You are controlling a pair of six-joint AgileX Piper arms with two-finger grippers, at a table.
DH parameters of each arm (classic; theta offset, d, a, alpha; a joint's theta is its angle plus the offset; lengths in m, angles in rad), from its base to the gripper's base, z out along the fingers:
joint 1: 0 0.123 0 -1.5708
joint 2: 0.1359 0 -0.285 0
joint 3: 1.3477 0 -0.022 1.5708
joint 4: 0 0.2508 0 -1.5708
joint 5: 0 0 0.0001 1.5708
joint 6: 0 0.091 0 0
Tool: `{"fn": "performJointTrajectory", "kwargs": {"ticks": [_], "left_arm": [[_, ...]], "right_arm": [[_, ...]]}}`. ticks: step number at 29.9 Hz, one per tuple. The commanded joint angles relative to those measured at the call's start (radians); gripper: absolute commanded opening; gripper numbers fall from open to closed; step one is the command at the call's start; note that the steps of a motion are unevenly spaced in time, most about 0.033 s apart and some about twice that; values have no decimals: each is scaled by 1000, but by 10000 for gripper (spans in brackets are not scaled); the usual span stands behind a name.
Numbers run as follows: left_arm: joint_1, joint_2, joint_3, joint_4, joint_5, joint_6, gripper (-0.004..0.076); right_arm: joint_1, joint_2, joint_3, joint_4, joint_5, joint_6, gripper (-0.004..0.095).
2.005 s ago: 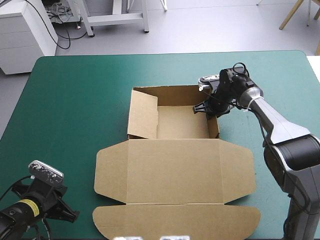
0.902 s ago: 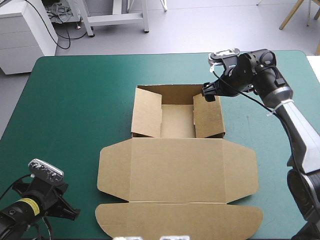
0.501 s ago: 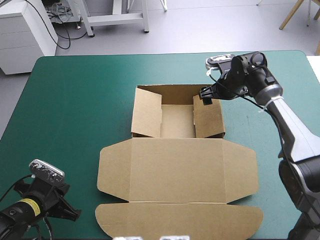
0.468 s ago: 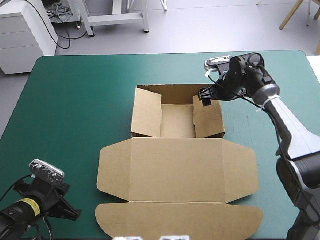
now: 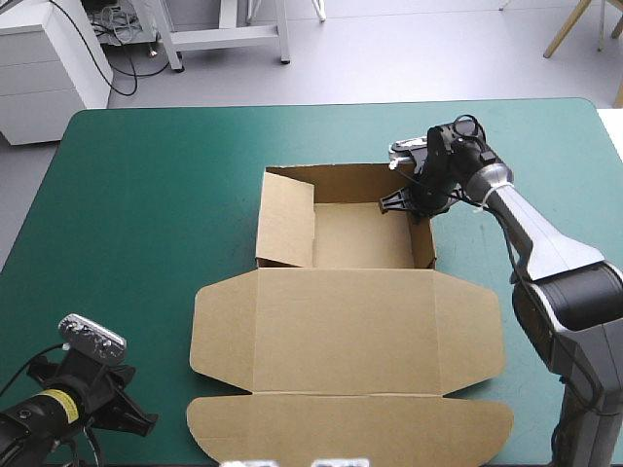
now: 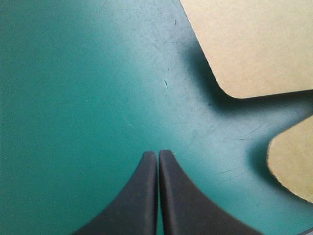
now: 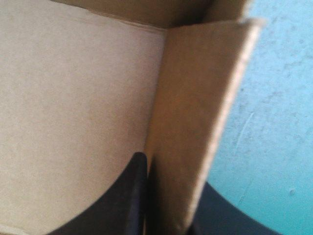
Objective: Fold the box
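The brown box (image 5: 341, 331) lay near the middle of the teal-green surface (image 5: 146, 195). Its far half was made up into an open tray. Its near half, the lid (image 5: 343, 336), lay flat and pointed to the near edge of the surface. The lid had a round flap on each side and a long flap (image 5: 350, 428) with round ends at the front.

The tray's back wall (image 5: 336, 180) stood up. The left wall (image 5: 284, 222) leaned in over the tray floor. The right wall (image 5: 421, 238) stood up straight.

The right tool (image 5: 407, 202) was at the far right corner of the tray. It was pinching the right wall. In the right wrist view, one black finger (image 7: 128, 196) was inside the tray against the wall, and the other finger (image 7: 220, 208) was outside it, over the teal-green cover. The wall (image 7: 195, 122) stood thin between them, and the right tool (image 7: 171, 181) was all but pressed together on it.

The left tool (image 5: 131, 420) was far from the tray, low near the near left corner of the surface. It held nothing. In its own view its two black fingers (image 6: 142, 196) were pressed together into one point (image 6: 157, 156) over the bare cover. Two round brown corners of the lid (image 6: 254, 44) showed ahead of it and to one side, not touching it.
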Motion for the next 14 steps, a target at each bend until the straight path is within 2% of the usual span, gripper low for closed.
{"fn": "performJointTrajectory", "kwargs": {"ticks": [1,10,14], "left_arm": [[0,6,-24,11,-43,-7,-10],[0,6,-24,18,-57,-7,-10],[0,6,-24,25,-54,-7,-10]], "right_arm": [[-1,-76,-28,-10,-18,-21,-10],[-1,-76,-28,-21,-21,-28,-19],[-1,-96,-46,-85,-41,-61,-19]]}}
